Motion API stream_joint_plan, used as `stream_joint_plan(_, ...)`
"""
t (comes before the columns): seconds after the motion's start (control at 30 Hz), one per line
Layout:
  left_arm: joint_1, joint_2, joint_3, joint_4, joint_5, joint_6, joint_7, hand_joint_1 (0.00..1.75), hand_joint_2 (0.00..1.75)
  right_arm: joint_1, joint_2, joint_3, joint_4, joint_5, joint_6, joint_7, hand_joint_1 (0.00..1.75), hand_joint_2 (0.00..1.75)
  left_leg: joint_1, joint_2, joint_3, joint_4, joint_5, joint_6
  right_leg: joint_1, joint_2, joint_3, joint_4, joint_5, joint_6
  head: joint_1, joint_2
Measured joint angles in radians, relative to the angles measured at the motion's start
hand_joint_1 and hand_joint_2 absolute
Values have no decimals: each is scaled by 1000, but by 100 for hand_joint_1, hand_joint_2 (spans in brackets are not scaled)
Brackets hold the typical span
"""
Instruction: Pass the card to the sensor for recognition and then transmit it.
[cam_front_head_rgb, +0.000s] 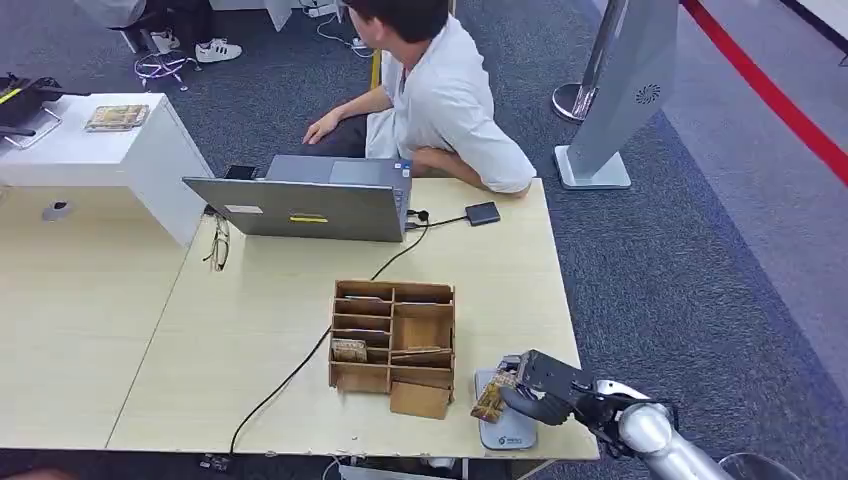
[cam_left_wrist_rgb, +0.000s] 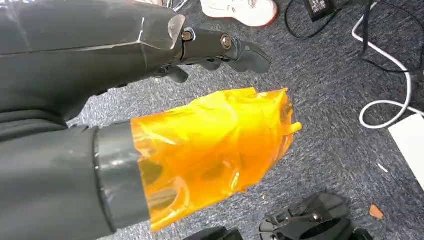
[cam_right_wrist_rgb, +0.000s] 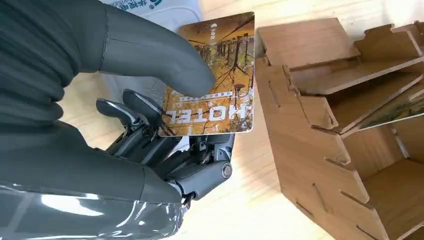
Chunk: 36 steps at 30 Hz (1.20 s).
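**Right hand holds hotel card over the reader at the table's near edge**

The robot's right hand (cam_front_head_rgb: 545, 392) grasps a brown-and-orange printed hotel key card (cam_right_wrist_rgb: 215, 80), pinned between its thick grey thumb (cam_right_wrist_rgb: 165, 60) and the darker fingers (cam_right_wrist_rgb: 150, 135) beneath. The card sits directly above a flat white-and-grey card sensor pad (cam_front_head_rgb: 506, 428) lying on the light wooden table (cam_front_head_rgb: 250, 330), just beside the open brown wooden compartment box (cam_front_head_rgb: 393, 345). Whether the card touches the pad cannot be told. More cards rest in the box's slots.

The left hand (cam_left_wrist_rgb: 210, 50) hangs over grey carpet; its thumb is wrapped in crinkled orange film (cam_left_wrist_rgb: 215, 150) and its dark fingers stretch open, holding nothing.

Across the table, a person in a white shirt (cam_front_head_rgb: 440, 100) sits behind an open grey laptop (cam_front_head_rgb: 310, 205), from which a black cable (cam_front_head_rgb: 300, 365) trails towards the near edge.
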<state>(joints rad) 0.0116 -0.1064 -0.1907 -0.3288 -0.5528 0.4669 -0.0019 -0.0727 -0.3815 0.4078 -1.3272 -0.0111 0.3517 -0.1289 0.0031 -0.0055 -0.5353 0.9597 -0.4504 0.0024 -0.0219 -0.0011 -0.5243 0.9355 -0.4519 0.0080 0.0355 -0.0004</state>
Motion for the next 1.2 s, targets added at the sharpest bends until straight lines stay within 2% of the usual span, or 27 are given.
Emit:
stream_joint_plan(0.4, 0, 1, -34, 0, 24, 5, 11, 0, 0, -13, -14, 20, 7, 45, -2, -6, 175, 175, 0, 0, 0, 0, 0, 0, 0, 0, 0, 0, 0, 0, 0, 0)
stream_joint_plan(1.2, 1, 8, -94, 0, 69, 14, 45, 0, 0, -56, -18, 75, 24, 177, -74, 36, 175, 175, 0, 0, 1, 0, 0, 0, 0, 0, 1, 0, 1, 1, 0, 0)
